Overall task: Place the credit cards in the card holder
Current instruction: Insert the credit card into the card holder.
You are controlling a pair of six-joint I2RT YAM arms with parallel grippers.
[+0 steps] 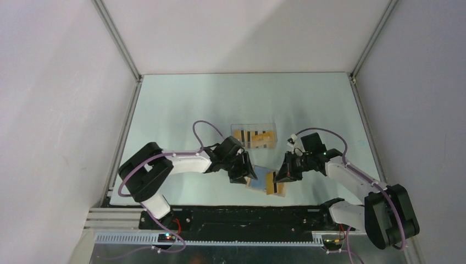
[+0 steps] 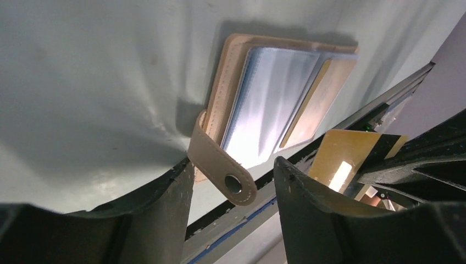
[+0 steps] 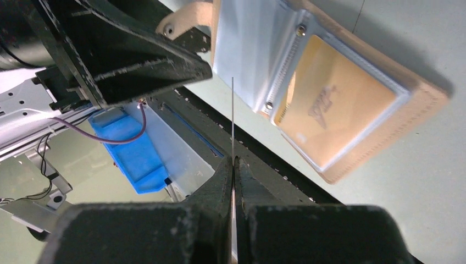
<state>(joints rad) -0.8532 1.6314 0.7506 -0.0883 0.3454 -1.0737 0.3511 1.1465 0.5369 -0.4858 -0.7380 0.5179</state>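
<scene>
Two robot arms meet over an open card holder (image 1: pixel 262 186) lying flat on the table (image 1: pixel 181 110) at the lower centre of the overhead view, near the table's near edge. The right end effector (image 3: pixel 233 165) is clamped tight on a single credit card (image 2: pixel 343 157), which its own wrist camera shows edge-on as a thin line poised near the holder's clear sleeves (image 3: pixel 253 49). The left end effector (image 2: pixel 233 168) stands with its fingers apart on either side of the holder's snap strap (image 2: pixel 220 165), not gripping it; whether either finger touches the strap cannot be told. One orange card (image 3: pixel 335 104) already sits in a pocket at the right of the right-wrist view, and more cards (image 1: pixel 253 136) wait in a clear tray (image 1: pixel 273 132) further up the overhead frame. The step in hand appears to be the insertion of the held card. Done well, it would call for the left arm to pin the strap or the tan cover so the holder cannot slide. The right arm would then tilt the card's leading edge to a pocket mouth, square it with the stitching and feed it slowly. The likely hazards are the card catching on a sleeve's lip and bending, or pushing the light holder towards the table's edge.
</scene>
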